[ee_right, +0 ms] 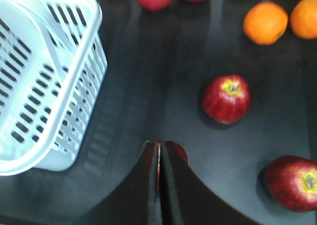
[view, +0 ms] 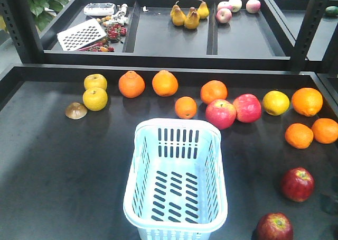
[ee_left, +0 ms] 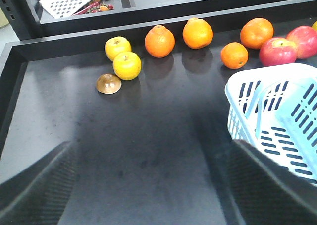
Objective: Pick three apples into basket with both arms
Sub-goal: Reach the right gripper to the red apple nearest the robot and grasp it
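front view: basket (view: 138,197) empty, mid surface (view: 63,171). two dark apples (view: 297,184) sit off its right side, so probably right arm's job.

left wrist: left fingers (ee_left: 44,185) spread wide, holding nothing, basket just to the right.

right wrist: right fingers (ee_right: 148,185) pressed together, gripping nothing. third apple (ee_right: 182,153) peeks out behind tips.
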Robot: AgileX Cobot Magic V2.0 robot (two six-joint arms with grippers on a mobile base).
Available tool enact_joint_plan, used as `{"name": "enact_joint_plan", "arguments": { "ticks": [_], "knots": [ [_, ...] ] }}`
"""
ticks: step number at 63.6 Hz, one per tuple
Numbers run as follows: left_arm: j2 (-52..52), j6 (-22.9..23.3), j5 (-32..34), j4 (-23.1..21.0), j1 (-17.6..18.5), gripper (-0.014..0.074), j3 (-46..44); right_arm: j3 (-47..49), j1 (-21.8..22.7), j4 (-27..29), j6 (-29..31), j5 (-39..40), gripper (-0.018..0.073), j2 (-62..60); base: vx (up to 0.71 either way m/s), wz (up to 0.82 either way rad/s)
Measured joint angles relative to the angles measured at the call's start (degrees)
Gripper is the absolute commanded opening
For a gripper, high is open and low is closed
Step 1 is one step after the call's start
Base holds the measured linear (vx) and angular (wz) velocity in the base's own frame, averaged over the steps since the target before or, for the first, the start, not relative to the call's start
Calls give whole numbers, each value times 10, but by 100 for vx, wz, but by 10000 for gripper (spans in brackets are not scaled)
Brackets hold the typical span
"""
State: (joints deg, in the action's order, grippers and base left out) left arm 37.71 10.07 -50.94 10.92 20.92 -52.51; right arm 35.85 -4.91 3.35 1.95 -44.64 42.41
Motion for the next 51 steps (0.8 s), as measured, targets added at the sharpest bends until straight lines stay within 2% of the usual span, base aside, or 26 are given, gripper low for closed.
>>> {"name": "enact_joint_plan", "arguments": {
  "ticks": [8, 15, 25, 39, 45, 51],
  "knots": [
    [0, 0, 0, 0, 0, 590, 0, 3, 0, -1, 3, 0, 8, 51, 0, 0],
    [0, 0, 0, 0, 0, 590, 0, 3, 0, 0, 5, 0, 77, 78, 0, 0],
    [0, 0, 0, 0, 0, 590, 0, 3, 0, 13, 6, -7, 277, 98, 0, 0],
    [0, 0, 0, 0, 0, 590, 0, 3, 0, 17, 6, -18, 622, 101, 0, 0],
    [0, 0, 0, 0, 0, 590, 0, 3, 0, 17, 6, -19, 713, 101, 0, 0],
    [0, 0, 0, 0, 0, 590, 0, 3, 0, 16, 6, -19, 729, 101, 0, 0]
  ]
}}
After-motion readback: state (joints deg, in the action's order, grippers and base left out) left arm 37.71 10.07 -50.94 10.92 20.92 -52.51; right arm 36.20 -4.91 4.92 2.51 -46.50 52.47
